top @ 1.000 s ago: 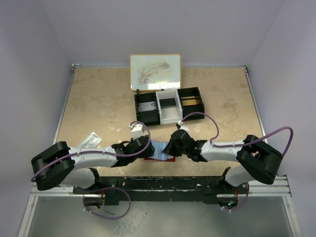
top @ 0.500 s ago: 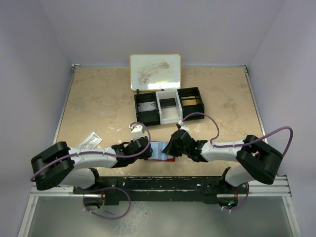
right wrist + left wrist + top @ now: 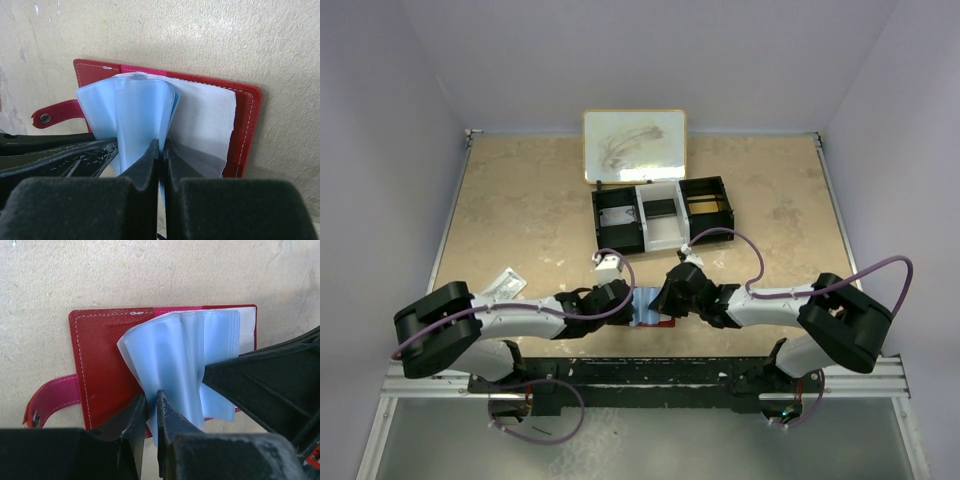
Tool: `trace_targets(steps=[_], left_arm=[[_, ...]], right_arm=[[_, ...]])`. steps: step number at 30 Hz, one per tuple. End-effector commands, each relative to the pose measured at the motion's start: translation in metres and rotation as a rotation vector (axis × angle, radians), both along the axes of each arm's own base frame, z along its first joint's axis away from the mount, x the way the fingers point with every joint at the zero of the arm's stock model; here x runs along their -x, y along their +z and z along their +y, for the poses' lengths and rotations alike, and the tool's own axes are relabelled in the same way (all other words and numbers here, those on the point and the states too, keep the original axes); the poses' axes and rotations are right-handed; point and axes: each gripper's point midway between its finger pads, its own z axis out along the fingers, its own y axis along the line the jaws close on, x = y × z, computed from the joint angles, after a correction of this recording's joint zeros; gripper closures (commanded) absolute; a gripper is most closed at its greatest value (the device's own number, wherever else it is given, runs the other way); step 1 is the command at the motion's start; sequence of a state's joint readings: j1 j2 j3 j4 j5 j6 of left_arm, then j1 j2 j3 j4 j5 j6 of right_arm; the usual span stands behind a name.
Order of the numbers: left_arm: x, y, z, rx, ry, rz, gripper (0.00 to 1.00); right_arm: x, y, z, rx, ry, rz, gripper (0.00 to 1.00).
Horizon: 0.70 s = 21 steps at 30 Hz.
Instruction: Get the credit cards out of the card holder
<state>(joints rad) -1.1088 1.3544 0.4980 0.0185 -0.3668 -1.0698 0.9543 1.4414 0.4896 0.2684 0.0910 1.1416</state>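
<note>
Red card holder [image 3: 100, 365] lies open flat on the table, its pale blue plastic sleeves [image 3: 170, 355] fanned upward. No card is visibly out, so removal seems barely begun. At the holder's near edge, the left gripper [image 3: 151, 410] pinches a sleeve's edge, fingers almost together. Beside it, the right gripper [image 3: 161, 150] is pressed together on another sleeve. A black tray [image 3: 598, 222] sits well beyond the holder.

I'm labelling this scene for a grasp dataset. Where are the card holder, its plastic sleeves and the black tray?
card holder [image 3: 100, 352]: left wrist view, on the red inner cover.
plastic sleeves [image 3: 170, 347]: left wrist view, on the fanned middle sleeve.
black tray [image 3: 597, 221]: top external view, on its left outer wall.
</note>
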Motion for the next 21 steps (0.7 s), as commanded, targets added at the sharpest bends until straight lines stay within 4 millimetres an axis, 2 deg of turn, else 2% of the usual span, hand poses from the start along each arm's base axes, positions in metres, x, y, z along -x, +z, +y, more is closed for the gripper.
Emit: trace_targets(steps=[1, 4, 7, 12, 13, 15, 17, 21], left_arm=[[-0.004, 0.011, -0.022, -0.016, -0.039, -0.022, 0.91], [-0.004, 0.007, -0.016, -0.107, -0.032, -0.028, 0.95], [-0.005, 0.011, -0.008, -0.148, -0.013, -0.046, 0.97], [-0.007, 0.021, 0.008, -0.185, 0.008, -0.075, 0.96], [-0.006, 0.023, 0.01, -0.19, 0.005, -0.078, 0.94], [-0.006, 0.026, 0.013, -0.192, 0.006, -0.085, 0.9], [-0.007, 0.03, 0.015, -0.179, 0.016, -0.095, 0.84], [-0.009, 0.044, 0.012, -0.12, 0.025, -0.12, 0.77]], right_arm=[[0.017, -0.028, -0.023, 0.125, 0.018, 0.065, 0.96], [0.013, -0.023, -0.024, 0.136, 0.012, 0.048, 0.96], [0.008, -0.016, -0.034, 0.195, -0.005, 0.024, 0.95], [0.003, -0.003, -0.055, 0.275, -0.062, 0.002, 0.85], [0.003, 0.001, -0.059, 0.278, -0.077, -0.006, 0.83], [0.002, 0.01, -0.067, 0.282, -0.105, -0.027, 0.7], [-0.001, 0.024, -0.07, 0.264, -0.118, -0.063, 0.62], [-0.005, 0.055, -0.068, 0.189, -0.116, -0.134, 0.58]])
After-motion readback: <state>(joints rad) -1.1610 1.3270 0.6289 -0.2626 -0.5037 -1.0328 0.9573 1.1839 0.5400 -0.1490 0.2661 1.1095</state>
